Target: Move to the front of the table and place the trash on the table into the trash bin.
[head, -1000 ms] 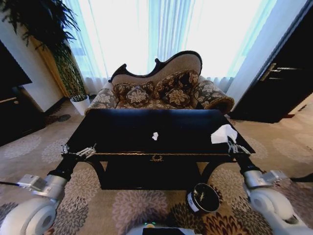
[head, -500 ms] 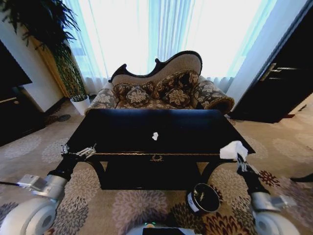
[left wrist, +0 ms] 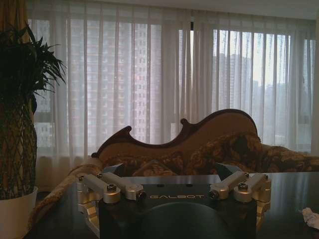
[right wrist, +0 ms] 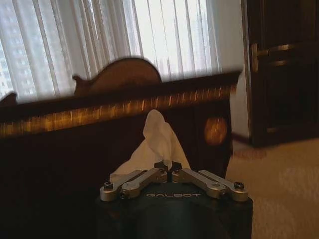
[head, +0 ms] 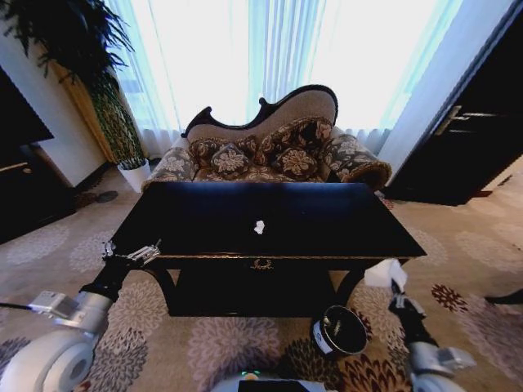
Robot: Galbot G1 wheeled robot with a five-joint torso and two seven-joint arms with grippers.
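The right claw [head: 392,283] is pinched shut on the white tissue [head: 384,272], so it won't drop. The trash bin [head: 340,329] sits low beside it. A tiny scrap [head: 259,227] waits on the table [head: 327,220]. The left claw [head: 131,254] rests open.

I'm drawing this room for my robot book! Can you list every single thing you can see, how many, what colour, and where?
table: one, glossy black, centre, before the sofa
small scrap: one, white, on the table's middle
tissue: one, white, off the table's right front corner, pinched in the right end effector
trash bin: one, dark with white label, on the carpet below the table's right front
sofa: one, brown floral, behind the table
plant: one, green, white pot, far left
curtains: white, bright window behind
door: one, dark, right
left end effector: open, at the table's left front corner
right end effector: shut on the tissue, lower than the tabletop
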